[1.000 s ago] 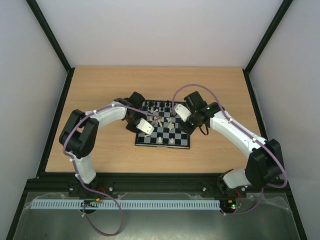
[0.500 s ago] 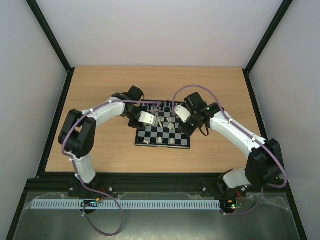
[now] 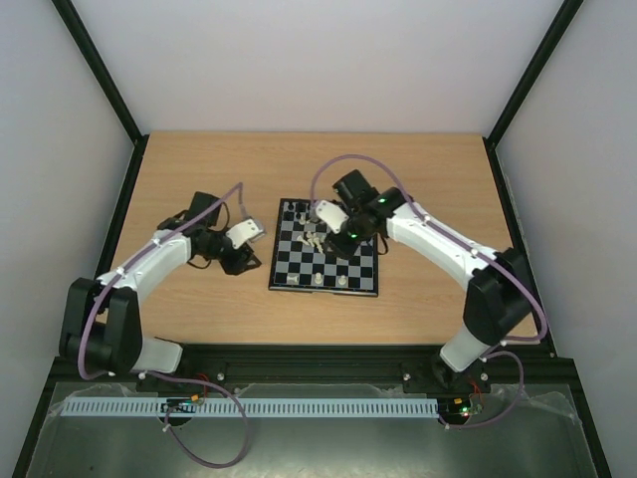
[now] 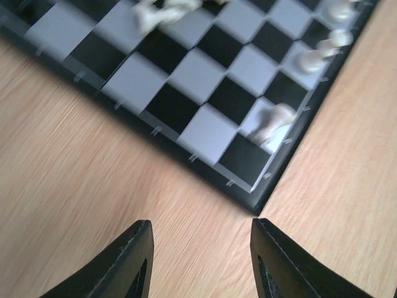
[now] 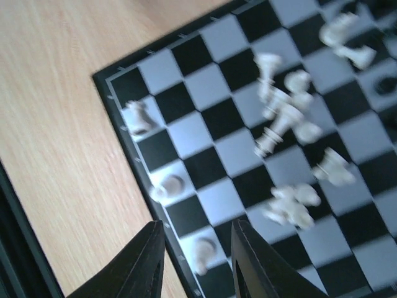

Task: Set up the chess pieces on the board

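The board (image 3: pixel 323 292) lies mid-table, black and pale checkered. Black chess pieces (image 3: pixel 299 211) stand along its far row. White pieces (image 3: pixel 314 239) lie jumbled near its middle, and single white ones (image 3: pixel 341 282) stand along the near row. My left gripper (image 3: pixel 251 249) is off the board's left side, over bare wood. In the left wrist view it (image 4: pixel 201 261) is open and empty, just short of the board's corner (image 4: pixel 253 208). My right gripper (image 3: pixel 320 227) hovers above the board. In the right wrist view it (image 5: pixel 195 261) is open and holds nothing, with a white piece (image 5: pixel 201 254) standing below.
The wooden table (image 3: pixel 199 179) is framed by black rails and pale walls. Both arm bases sit at the near edge. In the right wrist view, toppled white pieces (image 5: pixel 279 124) crowd the squares ahead of the fingers, and blurred white pieces (image 4: pixel 273 121) line the board's edge in the left wrist view.
My left arm has pulled back leftward off the board onto bare wood, its jaws a little wider. My right gripper has shifted left over the board's middle.
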`<state>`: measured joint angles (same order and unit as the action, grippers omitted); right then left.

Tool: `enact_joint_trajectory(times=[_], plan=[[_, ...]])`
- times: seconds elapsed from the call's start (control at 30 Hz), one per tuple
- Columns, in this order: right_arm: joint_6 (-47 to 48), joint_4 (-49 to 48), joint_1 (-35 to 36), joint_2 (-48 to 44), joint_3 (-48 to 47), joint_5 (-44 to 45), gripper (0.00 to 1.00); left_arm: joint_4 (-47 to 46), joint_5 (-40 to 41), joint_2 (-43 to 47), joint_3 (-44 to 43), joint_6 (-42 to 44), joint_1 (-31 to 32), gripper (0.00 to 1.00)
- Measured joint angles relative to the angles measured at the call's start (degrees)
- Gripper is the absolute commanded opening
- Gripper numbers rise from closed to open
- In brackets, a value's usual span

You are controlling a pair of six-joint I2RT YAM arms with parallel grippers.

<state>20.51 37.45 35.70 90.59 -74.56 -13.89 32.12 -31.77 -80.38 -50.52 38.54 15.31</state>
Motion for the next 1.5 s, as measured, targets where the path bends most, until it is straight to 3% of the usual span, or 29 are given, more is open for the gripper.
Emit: enact_joint_trajectory(times=[0.2,0.37,0.53,0.77,1.07,1.5], plan=[[-0.87,-0.68,7.85,9.42,-6.73,-0.28,0.29,-3.67,0.35,0.9,3.15,-15.39,-12.92,0.48],[-0.76,-0.76,9.9,18.03,-12.83,-0.04,0.33,-6.58,0.28,0.92,2.99,-24.17,-18.01,0.5],[2.86,-0.46,9.92,23.76,-17.03,0.07,0.43,-7.23,0.17,1.14,2.84,-27.5,-18.51,0.52],[12.92,-0.33,10.19,24.74,-16.92,-0.94,0.33,-7.58,-0.83,1.46,2.84,-29.75,-18.49,0.52],[18.73,-1.14,10.36,28.76,-16.92,-0.39,0.37,-7.63,-1.22,1.44,2.8,-30.08,-18.49,0.52],[19.39,-5.62,10.54,31.04,-16.94,2.21,0.37,-7.58,-1.38,1.44,2.8,-29.9,-18.49,0.51]])
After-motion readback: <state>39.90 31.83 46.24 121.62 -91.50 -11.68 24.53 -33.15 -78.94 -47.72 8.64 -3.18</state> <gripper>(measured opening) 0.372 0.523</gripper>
